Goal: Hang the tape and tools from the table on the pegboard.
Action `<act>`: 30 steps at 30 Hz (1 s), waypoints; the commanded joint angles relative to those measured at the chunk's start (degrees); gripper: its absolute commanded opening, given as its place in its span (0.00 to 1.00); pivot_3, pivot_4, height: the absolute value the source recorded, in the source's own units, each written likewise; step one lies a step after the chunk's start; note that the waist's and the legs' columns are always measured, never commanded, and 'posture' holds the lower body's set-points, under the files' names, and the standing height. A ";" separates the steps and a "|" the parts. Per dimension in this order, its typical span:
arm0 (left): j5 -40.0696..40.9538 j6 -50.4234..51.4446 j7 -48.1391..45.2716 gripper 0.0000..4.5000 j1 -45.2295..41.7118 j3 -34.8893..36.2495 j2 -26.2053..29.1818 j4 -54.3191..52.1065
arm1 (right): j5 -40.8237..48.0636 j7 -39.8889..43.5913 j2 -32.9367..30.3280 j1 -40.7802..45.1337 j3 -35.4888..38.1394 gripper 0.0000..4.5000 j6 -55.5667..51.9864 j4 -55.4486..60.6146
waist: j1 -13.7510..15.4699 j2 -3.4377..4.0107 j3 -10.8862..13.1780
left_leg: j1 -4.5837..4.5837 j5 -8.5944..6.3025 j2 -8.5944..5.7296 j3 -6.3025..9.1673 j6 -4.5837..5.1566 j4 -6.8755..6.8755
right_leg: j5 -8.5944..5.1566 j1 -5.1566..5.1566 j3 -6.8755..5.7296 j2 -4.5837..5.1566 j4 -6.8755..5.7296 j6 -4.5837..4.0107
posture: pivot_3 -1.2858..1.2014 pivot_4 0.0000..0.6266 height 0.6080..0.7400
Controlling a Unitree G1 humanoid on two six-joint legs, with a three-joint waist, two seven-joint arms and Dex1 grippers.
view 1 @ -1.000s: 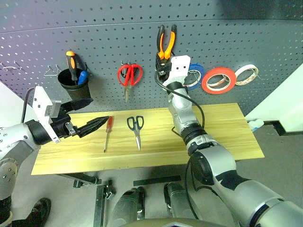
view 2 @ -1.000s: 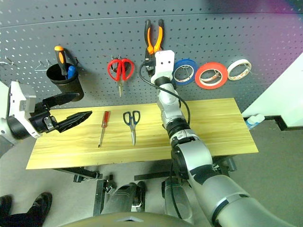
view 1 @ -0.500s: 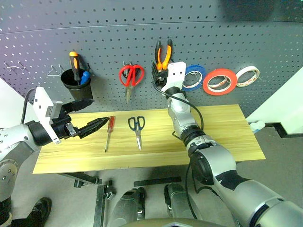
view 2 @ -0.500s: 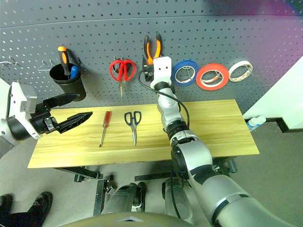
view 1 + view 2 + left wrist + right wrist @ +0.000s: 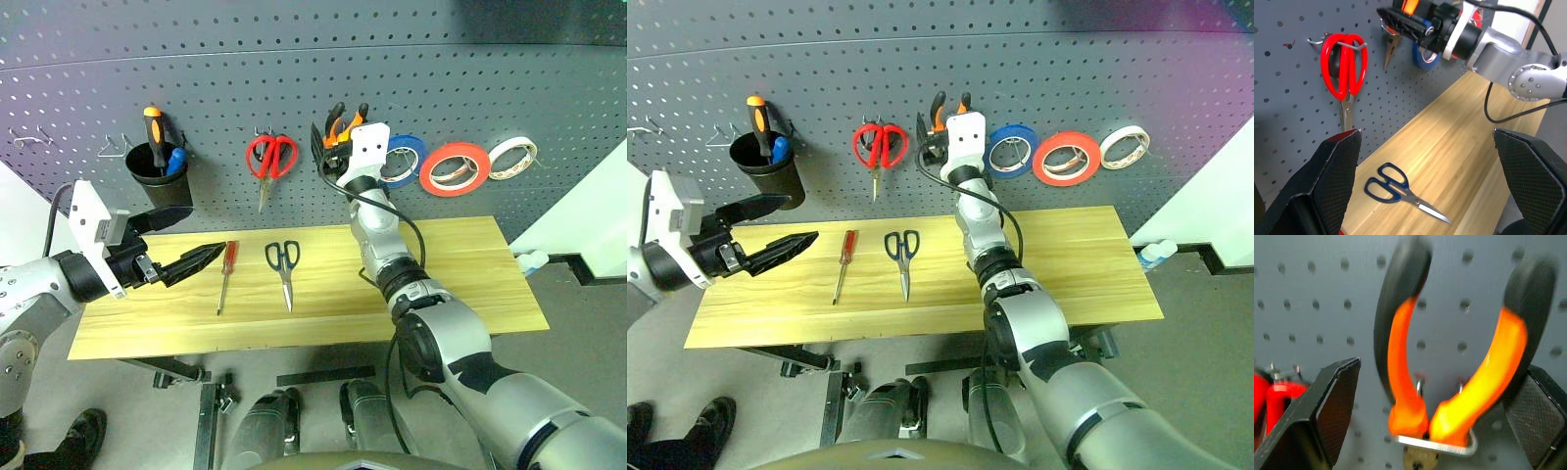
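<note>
The pliers (image 5: 1400, 357), orange and black in the handles, hang on a wire hook of the dark grey pegboard (image 5: 216, 78). My right gripper (image 5: 331, 147) stands open around them, one finger on each side, apart from the handles. The red tape (image 5: 454, 166) hangs on the board to the right. Black-handled scissors (image 5: 282, 259) and the red-handled screwdriver (image 5: 225, 266) lie on the wooden table (image 5: 460, 264). My left gripper (image 5: 206, 230) hovers open and empty over the table's left end, just left of the screwdriver.
On the board also hang a black cup (image 5: 157, 171) with an orange-and-black screwdriver, red-handled scissors (image 5: 269, 157), a blue roll (image 5: 402, 162) and a white roll (image 5: 511, 155). Bare wire hooks (image 5: 113, 147) sit at the far left.
My right gripper has opened and let go of the pliers, which slid down to hang on the hook. The left arm has kept still.
</note>
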State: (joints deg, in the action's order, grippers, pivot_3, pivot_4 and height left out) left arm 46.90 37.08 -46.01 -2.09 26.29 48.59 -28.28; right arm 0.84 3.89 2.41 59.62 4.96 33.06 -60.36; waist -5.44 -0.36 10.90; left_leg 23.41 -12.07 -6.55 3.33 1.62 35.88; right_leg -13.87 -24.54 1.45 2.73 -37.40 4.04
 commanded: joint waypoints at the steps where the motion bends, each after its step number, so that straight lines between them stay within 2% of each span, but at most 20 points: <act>1: 0.63 -0.76 -0.05 1.00 -0.65 1.30 0.37 -1.12 | 0.83 -0.09 -0.26 -0.07 0.24 0.99 0.86 6.14 | 0.00 0.00 0.00 | 0.00 0.00 0.00 0.00 0.00 -0.01 | 0.00 0.00 0.00 0.00 0.00 0.00 | 0.49 0.29 1.00; 10: 0.25 -0.99 -0.22 1.00 -1.81 -0.04 0.02 -0.44 | 2.55 -0.08 -1.08 -1.51 0.21 0.99 -3.47 18.67 | -0.02 0.02 0.02 | 0.00 -0.01 0.01 0.01 0.00 -0.06 | 0.00 0.00 0.00 0.00 0.06 0.00 | 0.48 0.29 1.00; 17: -0.26 -1.46 -0.28 1.00 -2.71 -0.95 -0.39 0.28 | 10.14 4.82 -1.26 -3.01 1.54 0.99 -10.00 30.05 | -0.04 0.02 0.03 | 0.00 0.00 0.02 0.01 0.01 -0.15 | -0.02 -0.02 0.00 0.01 0.10 -0.03 | 0.48 0.29 1.00; 23: -0.91 -2.32 -0.31 1.00 -2.73 -1.54 -0.99 0.82 | 21.57 9.88 -3.80 -5.14 4.79 0.99 -21.16 43.11 | 0.07 0.07 0.11 | 0.00 -0.01 0.02 0.01 0.02 -0.27 | -0.02 -0.02 0.00 0.03 0.21 -0.03 | 0.47 0.29 1.00; 28: -1.77 -3.40 -0.48 1.00 -2.53 -2.10 -1.82 1.50 | 32.00 14.73 -8.97 -7.67 8.01 0.99 -34.30 51.01 | 0.01 0.07 0.11 | 0.01 -0.02 0.04 0.01 0.04 -0.28 | -0.03 -0.01 0.00 0.04 0.24 -0.04 | 0.47 0.29 1.00; 30: -2.00 -3.78 -0.57 1.00 -2.42 -2.15 -2.13 1.78 | 38.79 16.55 -10.98 -9.79 9.15 0.99 -42.43 55.11 | 0.00 0.08 0.12 | 0.01 -0.02 0.04 0.00 0.05 -0.29 | -0.04 -0.01 0.00 0.05 0.26 -0.06 | 0.46 0.30 1.00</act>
State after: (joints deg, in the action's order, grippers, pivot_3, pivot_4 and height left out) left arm 45.44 34.62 -46.19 -4.34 23.42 46.47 -26.43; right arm 35.08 18.83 -7.47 49.98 13.22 -4.76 -10.06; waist -5.44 -0.28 11.02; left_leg 23.43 -12.10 -6.49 3.33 1.68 35.58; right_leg -13.92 -24.55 1.45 2.79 -37.13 3.97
